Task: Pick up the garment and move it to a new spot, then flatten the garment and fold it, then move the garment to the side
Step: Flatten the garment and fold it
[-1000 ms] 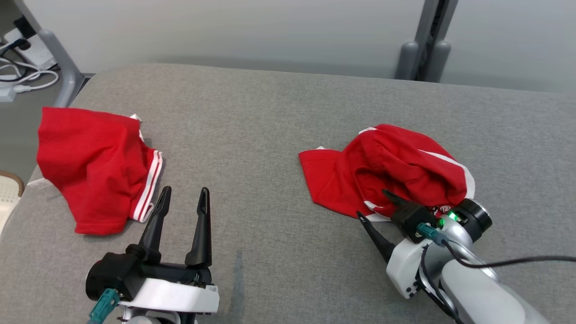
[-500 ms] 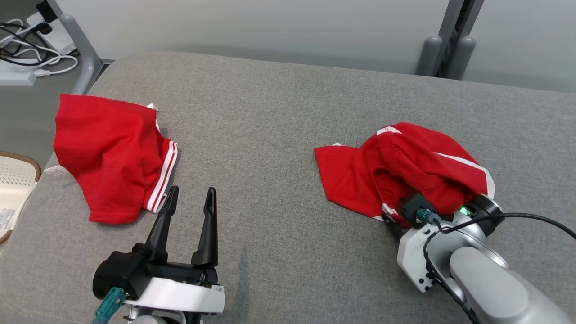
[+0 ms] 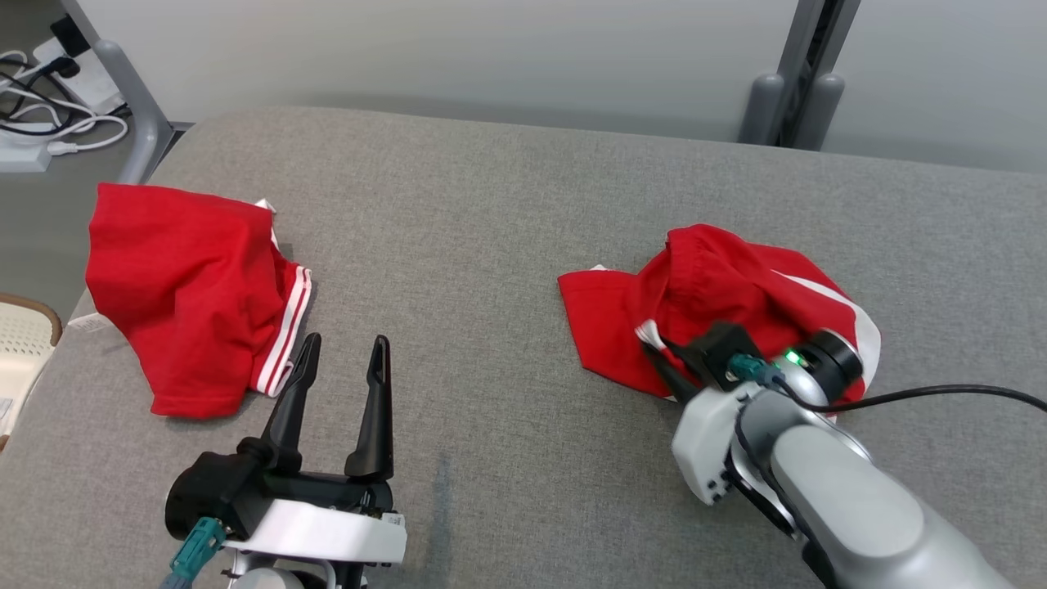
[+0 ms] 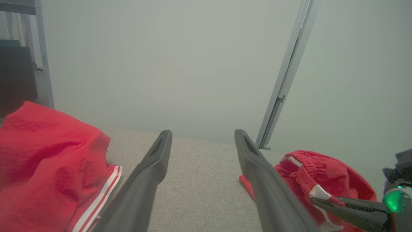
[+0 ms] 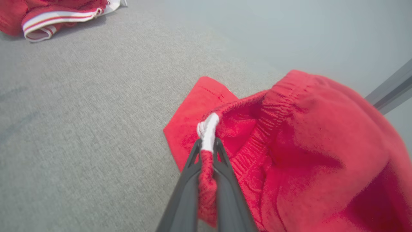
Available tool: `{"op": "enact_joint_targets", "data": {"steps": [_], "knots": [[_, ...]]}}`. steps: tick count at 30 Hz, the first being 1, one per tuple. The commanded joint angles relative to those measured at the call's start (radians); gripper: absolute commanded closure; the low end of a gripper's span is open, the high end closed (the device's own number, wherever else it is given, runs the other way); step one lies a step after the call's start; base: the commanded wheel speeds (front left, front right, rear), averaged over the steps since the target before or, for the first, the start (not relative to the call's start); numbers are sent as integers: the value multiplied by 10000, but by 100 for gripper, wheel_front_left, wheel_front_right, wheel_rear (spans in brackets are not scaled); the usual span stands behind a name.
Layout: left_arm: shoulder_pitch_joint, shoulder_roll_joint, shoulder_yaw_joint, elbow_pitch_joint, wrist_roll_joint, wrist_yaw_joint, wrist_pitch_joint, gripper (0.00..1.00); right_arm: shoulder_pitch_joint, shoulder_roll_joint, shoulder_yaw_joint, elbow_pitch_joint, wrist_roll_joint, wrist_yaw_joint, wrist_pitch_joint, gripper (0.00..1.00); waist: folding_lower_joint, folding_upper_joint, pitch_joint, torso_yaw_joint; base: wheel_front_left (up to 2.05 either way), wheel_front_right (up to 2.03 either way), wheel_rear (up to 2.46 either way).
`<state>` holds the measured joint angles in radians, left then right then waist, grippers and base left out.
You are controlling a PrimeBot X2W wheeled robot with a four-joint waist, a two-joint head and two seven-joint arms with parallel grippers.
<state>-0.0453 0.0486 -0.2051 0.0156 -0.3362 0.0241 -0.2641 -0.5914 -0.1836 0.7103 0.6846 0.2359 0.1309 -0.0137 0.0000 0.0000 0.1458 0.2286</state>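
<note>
On the right half of the grey fabric surface (image 3: 491, 213), the crumpled red garment (image 3: 720, 278) lay in a loose mound. Its elastic waistband was uppermost, and one flat corner spread toward the middle of the surface. The right gripper (image 5: 208, 150) met it from the near side. In the right wrist view its two dark fingers (image 5: 190, 180) were pressed together on a fold of the cloth. A bunched white-trimmed edge (image 5: 208, 129) stood just beyond the fingertips, and red fabric filled the narrow slot between the fingers. The pinched fold was drawn up a little from the mound, while the rest of the garment rested on the surface.

The left gripper (image 3: 343, 343) hovered high over the near left part of the surface, its fingers spread wide and nothing between them. Just beside its left fingertip lay a second red garment (image 3: 180, 286), with double white stripes along the edge nearest the gripper. This garment sat at the left end of the surface, well apart from the crumpled one.

Behind the surface rose a pale wall with a grey post (image 3: 797, 74). White and black cables (image 3: 41, 123) lay on the floor at the far left.
</note>
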Motion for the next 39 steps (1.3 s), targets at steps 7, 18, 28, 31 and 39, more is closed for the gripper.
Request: {"op": "enact_joint_targets", "data": {"steps": [7, 18, 28, 31, 39], "knots": [[156, 35, 191, 71, 158, -29, 6, 0, -1155, 658, 180, -1239, 1136, -2, -877, 100, 0, 0, -449, -198, 0, 0, 0], [353, 34, 176, 63, 117, 0, 6, 0, -4228, 966, -1478, -1422, 2564, -2, -2019, 100, 0, 0, -884, -528, 0, 0, 0], [502, 34, 118, -62, 67, 58, 6, 0, -2698, -241, -2307, 457, 3692, -2, -1878, 100, 0, 0, -860, -619, 0, 0, 0], [450, 34, 159, -72, 186, -8, 6, 0, -1774, -594, -2542, 1224, 4059, -1, -1803, 100, 0, 0, -709, -744, 0, 0, 0], [129, 34, 276, -1, 412, -196, 6, 0, -329, -903, -2611, 2386, 4559, -1, -1731, 100, 0, 0, -349, -1330, 0, 0, 0]]}}
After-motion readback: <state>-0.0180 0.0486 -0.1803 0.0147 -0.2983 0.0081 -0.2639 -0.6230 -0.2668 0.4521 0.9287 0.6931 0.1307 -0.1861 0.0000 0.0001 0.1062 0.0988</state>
